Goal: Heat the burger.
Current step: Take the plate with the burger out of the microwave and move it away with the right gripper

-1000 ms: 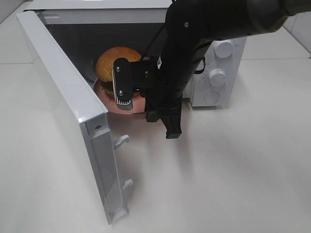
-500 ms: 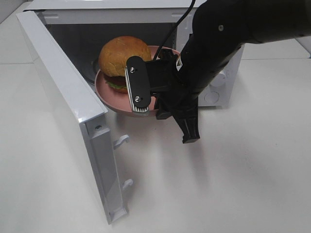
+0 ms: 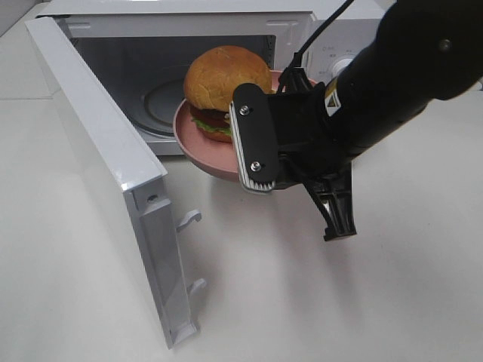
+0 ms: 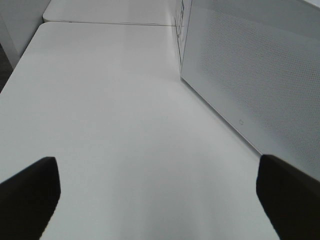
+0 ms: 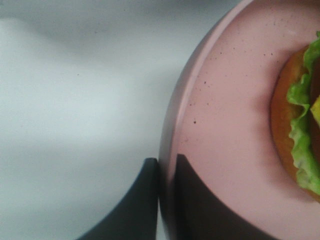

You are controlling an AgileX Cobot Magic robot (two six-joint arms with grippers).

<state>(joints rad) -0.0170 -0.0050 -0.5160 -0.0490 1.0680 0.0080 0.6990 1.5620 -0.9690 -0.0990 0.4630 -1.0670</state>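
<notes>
The burger (image 3: 226,79), with a domed tan bun and lettuce showing, sits on a pink plate (image 3: 200,147). The plate hangs in the air just in front of the open microwave (image 3: 189,23), tilted a little. My right gripper (image 3: 260,162) is shut on the plate's near rim. In the right wrist view its dark fingers (image 5: 195,210) pinch the rim of the plate (image 5: 225,125), with the burger (image 5: 300,130) at the edge. My left gripper (image 4: 160,200) is open over bare table, nothing between its fingers; it is not in the exterior high view.
The microwave door (image 3: 98,151) stands swung wide toward the front left. The cavity holds a glass turntable (image 3: 162,102). My right arm hides most of the control panel; one knob (image 3: 339,68) peeks out. In the left wrist view the door's mesh panel (image 4: 250,75) stands alongside.
My right gripper has carried the plate with the burger from the microwave's mouth to the right and up toward the camera. The left gripper has stayed open.
</notes>
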